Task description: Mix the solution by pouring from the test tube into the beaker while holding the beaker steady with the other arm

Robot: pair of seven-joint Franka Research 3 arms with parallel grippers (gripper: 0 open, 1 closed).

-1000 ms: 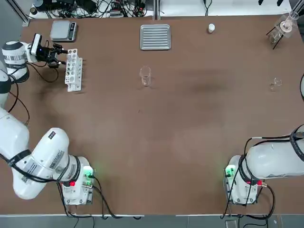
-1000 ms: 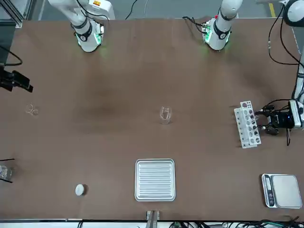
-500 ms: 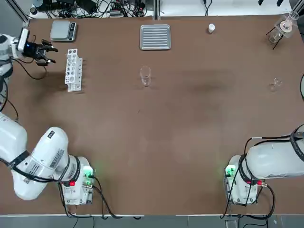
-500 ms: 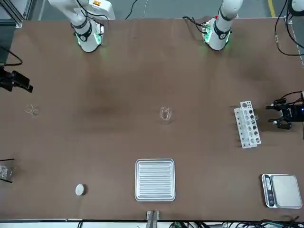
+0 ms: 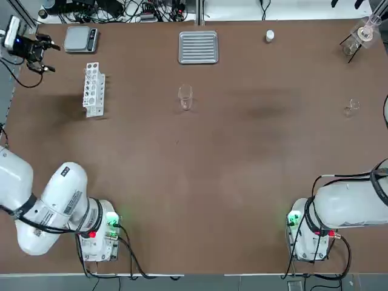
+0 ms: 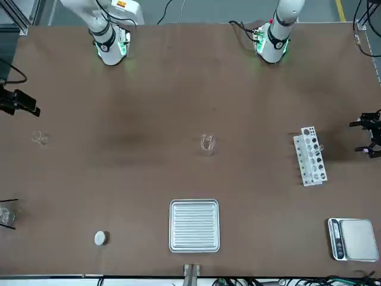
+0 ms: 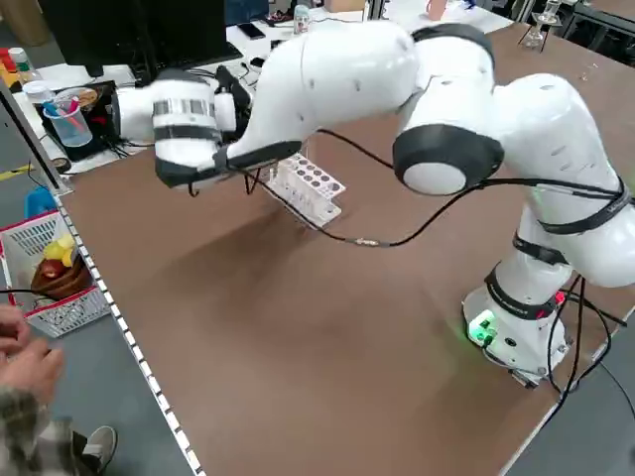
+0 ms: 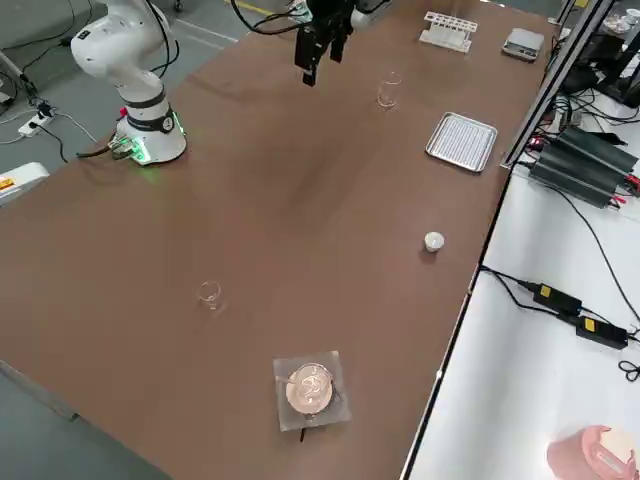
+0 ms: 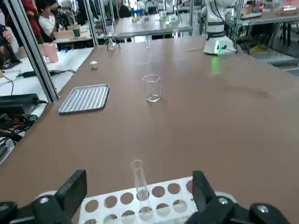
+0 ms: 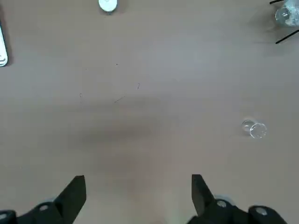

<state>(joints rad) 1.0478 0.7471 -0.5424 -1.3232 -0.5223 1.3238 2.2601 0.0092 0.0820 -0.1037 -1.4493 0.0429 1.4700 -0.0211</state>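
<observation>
Beaker (image 5: 185, 97): small clear glass cylinder, open rim with a slight pour lip, upright and alone near the middle of the table's far half; nothing touches it. Same piece in the left wrist view (image 9: 152, 87), thin-walled, with a faint residue at the bottom. Test tube (image 9: 138, 179): slim clear glass, standing upright in a white rack (image 5: 93, 88) pierced with rows of round holes, well to the beaker's left. Left gripper (image 5: 40, 51): off past the rack at the table's far left corner, jaws spread wide, empty; its dark fingers frame the rack in the wrist view. Right gripper (image 8: 322, 45): hangs in the air over the table's right part, jaws wide, holding nothing. Ribbed metal tray (image 5: 198, 46), rectangular with rounded corners, lies beyond the beaker at the far edge. Small digital scale (image 5: 81, 39), grey with a dark panel, far left edge. White round cap-like piece (image 5: 270, 36), far right of the tray. A tiny clear glass piece (image 5: 352, 108) towards the right edge; a clear flask (image 5: 362, 33) at the far right corner. Table (image 5: 230, 163): matt brown, smooth, faintly smudged. Room: cables and power strips behind the far edge, other benches, people beyond.
</observation>
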